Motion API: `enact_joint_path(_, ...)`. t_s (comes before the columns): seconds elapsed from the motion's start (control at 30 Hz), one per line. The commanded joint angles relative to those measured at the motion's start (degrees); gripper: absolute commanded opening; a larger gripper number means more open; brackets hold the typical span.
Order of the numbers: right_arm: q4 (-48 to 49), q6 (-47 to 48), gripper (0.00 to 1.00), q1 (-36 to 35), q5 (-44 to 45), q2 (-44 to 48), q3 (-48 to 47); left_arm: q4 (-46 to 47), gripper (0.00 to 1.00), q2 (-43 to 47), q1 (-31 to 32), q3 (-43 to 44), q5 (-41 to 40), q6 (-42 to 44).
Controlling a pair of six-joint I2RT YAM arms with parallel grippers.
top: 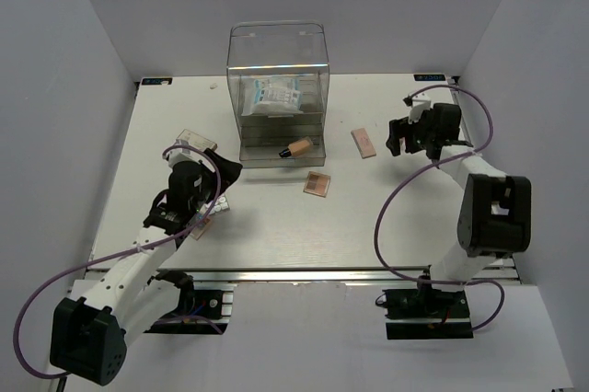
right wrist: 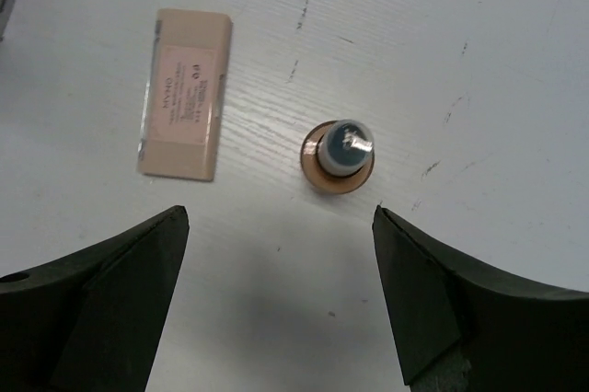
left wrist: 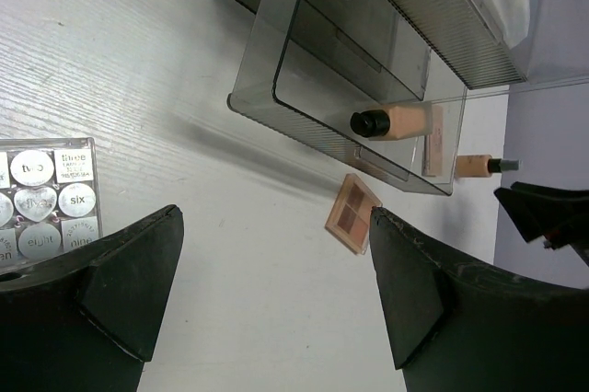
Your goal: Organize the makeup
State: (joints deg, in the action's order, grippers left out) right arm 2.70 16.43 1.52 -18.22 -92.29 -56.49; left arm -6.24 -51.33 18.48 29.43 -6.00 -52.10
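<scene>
Two pincers, both spread wide and holding nothing. The left gripper hovers front-left of the clear drawer box, with the white palette of round pans just beside one finger. The right gripper hangs to the box's right over an upright tan bottle — the peach palette lies flat between that bottle and the box. A dark-capped bottle lies in the box's open bottom drawer (a white-blue packet sits higher inside), and a small brown-panned palette lies just in front.

Robotics laboratory cell. Plain white partitions enclose a white worktop; left arm and right arm, trailing purple cables, stand bolted to an aluminium rail.
</scene>
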Motion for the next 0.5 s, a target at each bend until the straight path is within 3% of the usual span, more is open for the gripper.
enact_joint_path(0.0, 6.53, -4.29, 0.86, 0.50, 2.13, -4.46, -4.67, 0.62, 0.92, 0.62, -0.37, 2.21, 0.11, 0.51)
enact_joint_path(0.23, 8.54, -6.14, 0.79, 0.50, 2.31, -12.81, -9.87, -0.53, 0.92, 2.29, -0.37, 1.51, -1.12, -0.29)
enact_joint_path(0.47, 9.43, -5.88, 0.74, 0.50, 2.13, -15.55, -10.40, -0.18, 0.92, 1.06, -0.37, 1.94, -1.03, -0.73)
